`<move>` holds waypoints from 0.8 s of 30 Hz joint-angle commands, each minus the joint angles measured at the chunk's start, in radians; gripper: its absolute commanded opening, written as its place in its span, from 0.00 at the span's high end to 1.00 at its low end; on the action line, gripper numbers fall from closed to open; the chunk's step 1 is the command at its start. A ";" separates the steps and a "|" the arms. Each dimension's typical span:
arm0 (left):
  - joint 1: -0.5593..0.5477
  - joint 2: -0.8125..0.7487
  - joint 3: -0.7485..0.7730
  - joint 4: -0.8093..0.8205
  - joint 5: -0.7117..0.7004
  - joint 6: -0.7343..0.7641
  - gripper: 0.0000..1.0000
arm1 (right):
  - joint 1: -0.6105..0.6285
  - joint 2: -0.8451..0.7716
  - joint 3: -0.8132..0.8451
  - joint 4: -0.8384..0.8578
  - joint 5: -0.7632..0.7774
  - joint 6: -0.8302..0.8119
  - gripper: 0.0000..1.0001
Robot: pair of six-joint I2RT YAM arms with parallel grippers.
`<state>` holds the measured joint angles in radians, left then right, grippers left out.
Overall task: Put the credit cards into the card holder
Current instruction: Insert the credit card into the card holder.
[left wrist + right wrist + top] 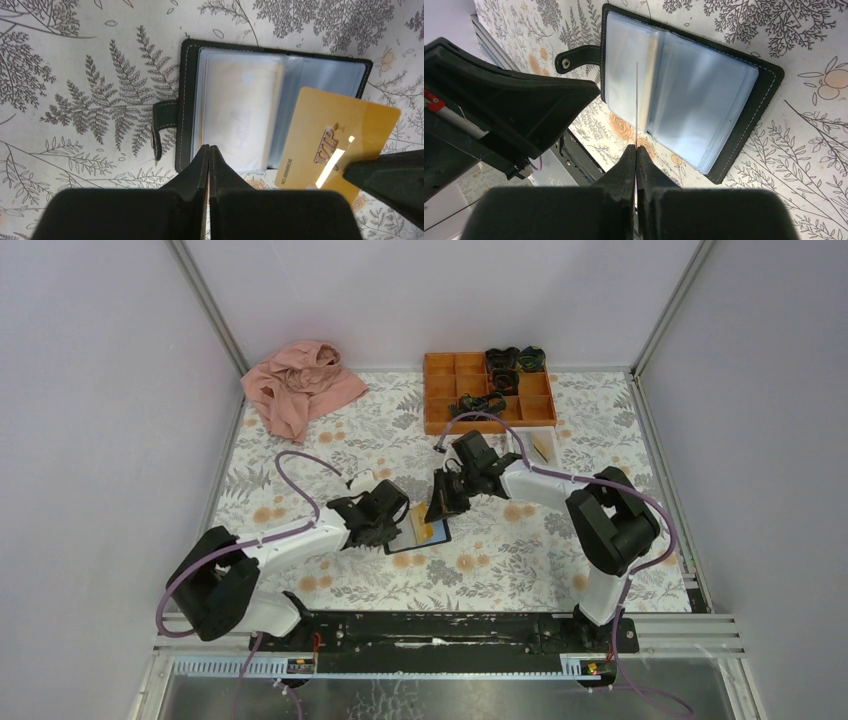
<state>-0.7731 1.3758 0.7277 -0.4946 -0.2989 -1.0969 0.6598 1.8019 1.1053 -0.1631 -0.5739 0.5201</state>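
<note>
Floral table point(330, 440). Pink cloth point(298, 388) far left, orange tray point(440, 390) far middle. Card holder point(240, 100) lies open and flat mid-table, between both arms, clear sleeves up. Left gripper point(209, 150) has its fingers pressed together, tips at the holder's edge. Right gripper point(636, 150) is clamped on a gold credit card point(340, 130), over the holder's right side; can't tell if it touches.

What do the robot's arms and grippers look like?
Both the left arm and right arm have white shells between chunky black joints, with a purple cable looping alongside. The left gripper and right gripper are matte black, each with two wedge-shaped fingers tapering to a point.
</note>
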 commanded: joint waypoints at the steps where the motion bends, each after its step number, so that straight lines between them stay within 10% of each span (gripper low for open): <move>1: 0.031 0.012 0.000 0.068 0.010 0.038 1.00 | 0.000 0.015 0.045 -0.003 -0.046 -0.021 1.00; 24: 0.047 0.010 -0.062 0.097 0.041 0.025 1.00 | 0.000 0.069 0.060 0.030 -0.076 -0.020 1.00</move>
<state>-0.7319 1.3830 0.6804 -0.4320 -0.2646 -1.0805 0.6598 1.8622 1.1320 -0.1593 -0.6224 0.5159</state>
